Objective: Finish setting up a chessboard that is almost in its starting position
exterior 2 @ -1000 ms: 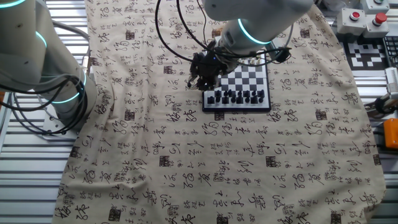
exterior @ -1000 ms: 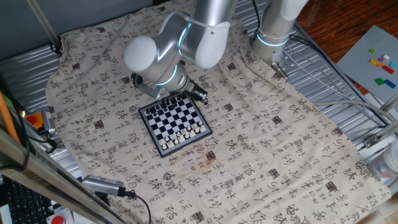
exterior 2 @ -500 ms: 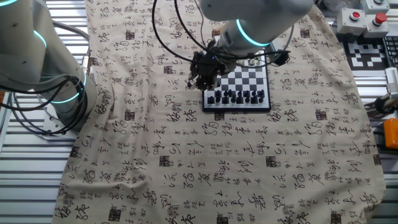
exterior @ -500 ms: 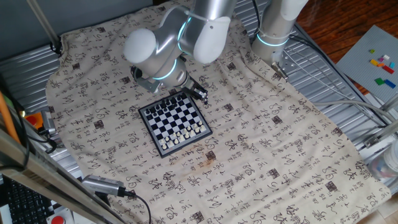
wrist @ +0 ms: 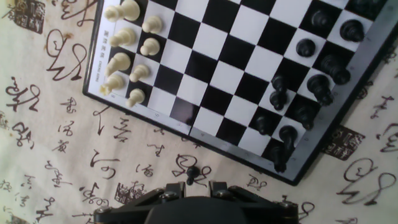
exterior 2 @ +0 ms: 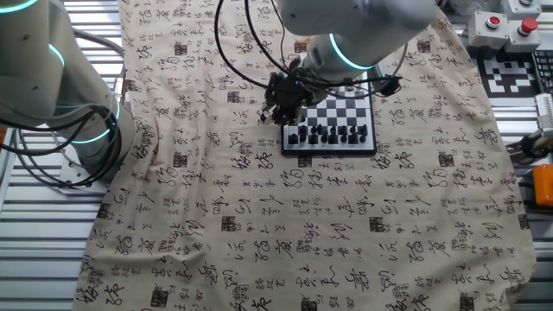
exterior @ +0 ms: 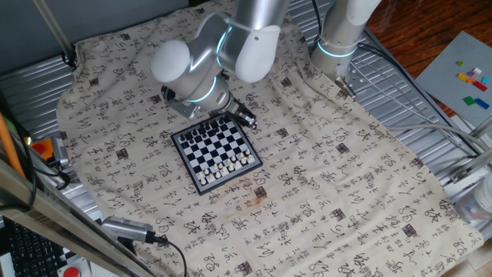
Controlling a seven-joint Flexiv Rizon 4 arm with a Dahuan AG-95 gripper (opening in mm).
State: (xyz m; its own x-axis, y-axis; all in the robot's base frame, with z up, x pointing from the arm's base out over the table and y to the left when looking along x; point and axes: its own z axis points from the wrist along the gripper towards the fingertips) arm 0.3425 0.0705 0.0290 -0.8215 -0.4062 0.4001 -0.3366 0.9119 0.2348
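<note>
Although the jaws show only as dark tips at the bottom edge of the hand view, a gap is seen between them. They are not closed on anything. Just beyond that gap a small black piece point(wrist: 193, 175) is seen on the printed cloth point(wrist: 68, 155), close to the rim of the chessboard point(wrist: 219, 98) but off its squares. It is judged to be the stray man that the task calls for, probably a pawn, which would explain why the hand is brought low at this side of the board rather than over it. Further on, the white pieces point(wrist: 127, 59) are ranked in two files along one end and the black pieces point(wrist: 314, 87) along the other, with the middle squares left bare, as a starting position requires. An exact vacant square in the black ranks cannot be picked out. In the fixed views the arm point(exterior: 196, 61) is bent down over the board's point(exterior: 215, 150) far corner, so that the wrist is kept clear of the standing men. The cloth is spread over the slatted bench point(exterior: 415, 100), probably so that pieces do not slide or fall through.
</note>
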